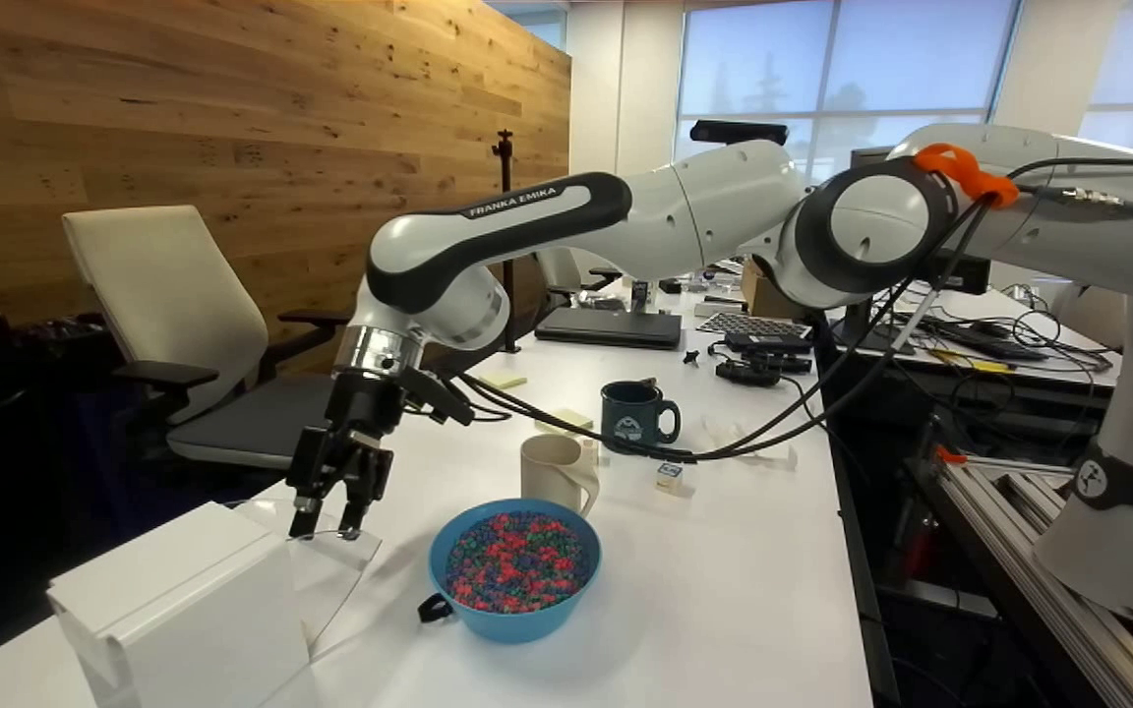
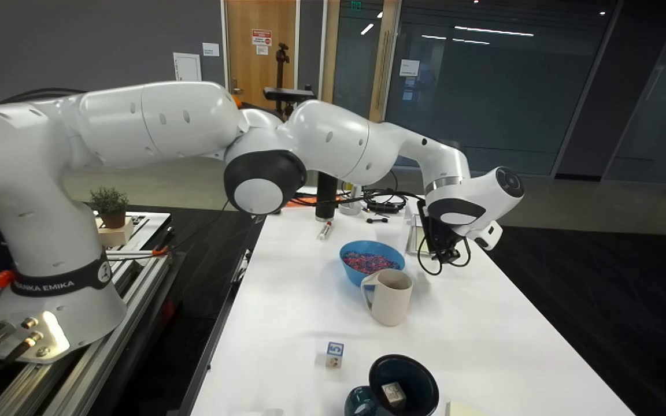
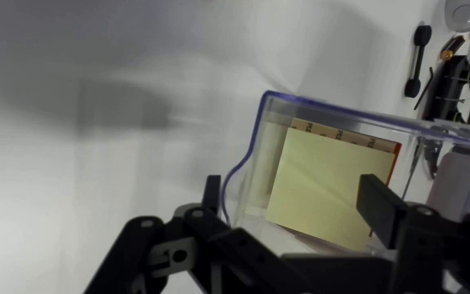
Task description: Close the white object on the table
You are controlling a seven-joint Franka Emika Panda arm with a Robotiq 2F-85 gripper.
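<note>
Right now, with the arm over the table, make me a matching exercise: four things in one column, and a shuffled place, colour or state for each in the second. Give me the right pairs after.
Things
1. fingers
2. bowl
3. dark mug
4. white box

Place, colour or state
A. has a small block inside
B. spread apart
C. nearest the lower left corner in an exterior view
D. light blue, holding coloured bits

Right pairs
1-B
2-D
3-A
4-C
</note>
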